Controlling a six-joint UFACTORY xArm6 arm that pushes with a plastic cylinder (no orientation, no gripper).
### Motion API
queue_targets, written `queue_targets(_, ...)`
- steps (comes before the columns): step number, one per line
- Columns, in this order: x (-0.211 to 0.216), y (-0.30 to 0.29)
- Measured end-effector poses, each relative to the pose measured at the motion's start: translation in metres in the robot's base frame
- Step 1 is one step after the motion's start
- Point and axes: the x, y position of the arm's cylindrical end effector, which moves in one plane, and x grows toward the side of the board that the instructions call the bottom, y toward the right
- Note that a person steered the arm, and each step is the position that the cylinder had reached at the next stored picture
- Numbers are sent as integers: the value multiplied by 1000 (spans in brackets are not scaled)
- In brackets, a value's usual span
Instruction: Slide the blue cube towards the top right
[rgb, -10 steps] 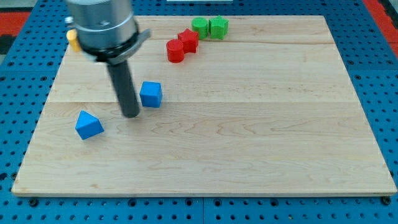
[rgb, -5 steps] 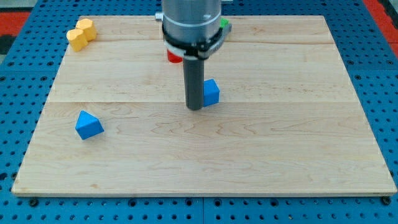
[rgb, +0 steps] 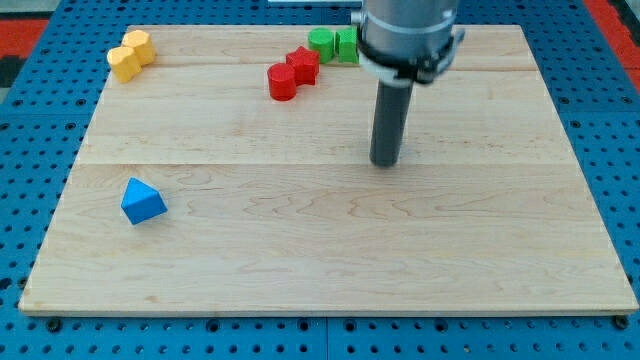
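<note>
My tip rests on the wooden board, right of the middle. The dark rod rises from it to the arm's grey body at the view's top. The blue cube does not show in this frame; the rod may hide it. A blue triangular block lies far off at the view's left, well away from my tip.
Two red blocks lie together at the top middle, left of the rod. Two green blocks sit just above them, partly hidden by the arm. Two yellow blocks sit at the top left corner.
My tip has swept from the view's left to right of the middle. The blue cube went along on its right side and is now out of sight. The other blocks have not moved.
</note>
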Motion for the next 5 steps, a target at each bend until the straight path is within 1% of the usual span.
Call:
queue_targets(1, -65, 4)
queue_targets(2, -95, 16)
queue_targets(3, -137, 40)
queue_targets(4, -159, 70)
queue_targets(5, -48, 63)
